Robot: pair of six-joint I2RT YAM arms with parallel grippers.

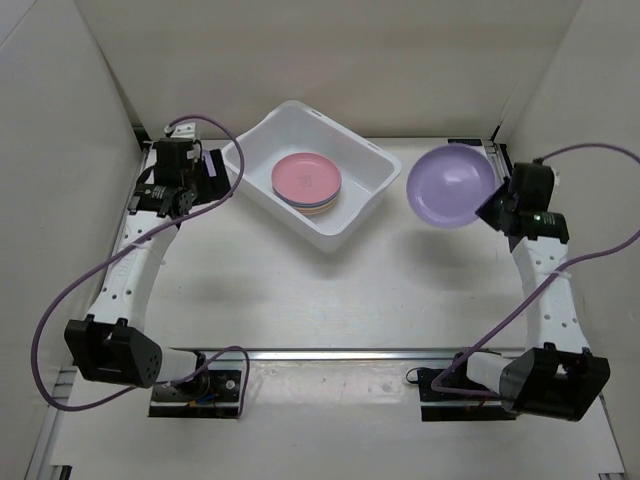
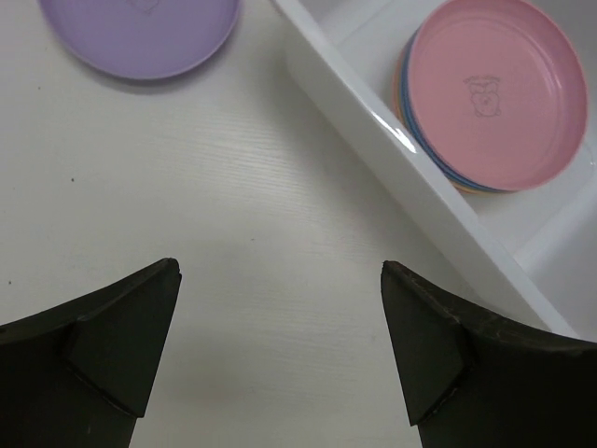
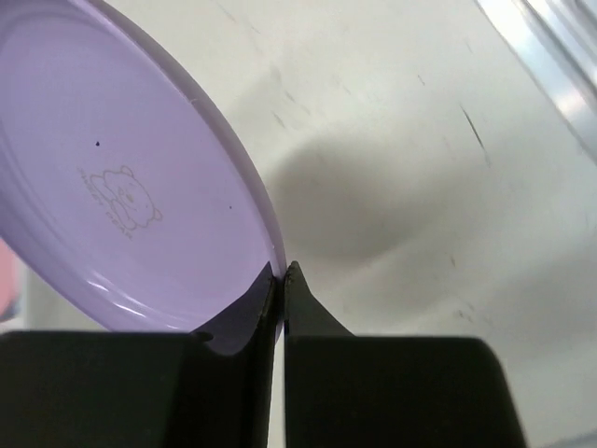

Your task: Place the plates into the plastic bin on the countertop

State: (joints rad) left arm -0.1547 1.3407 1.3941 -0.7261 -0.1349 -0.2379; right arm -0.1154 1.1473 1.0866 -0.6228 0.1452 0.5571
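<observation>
A round pastel-purple plastic plate (image 1: 452,186) tilts beside the white rectangular bin (image 1: 352,150). A pink plate (image 1: 306,177) (topmost) lies inside.

Open countertop (image 1: 300,290) between plastic bin (image 1: 285,215) and purple plate (image 1: 450,185); plate stack (image 1: 306,178) low inside bin.

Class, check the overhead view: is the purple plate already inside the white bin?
No, the purple plate is outside the plastic bin, to its right, its rim pinched by the right gripper.

The plastic bin (image 1: 345,226), angled at the far edge of the countertop (image 1: 300,300), holds a stack of plates (image 1: 321,206) topped by a pink plate (image 1: 306,176); toward the far-right corner, the right gripper (image 1: 493,207) pinches the purple plate (image 1: 450,186) by its rim.
</observation>
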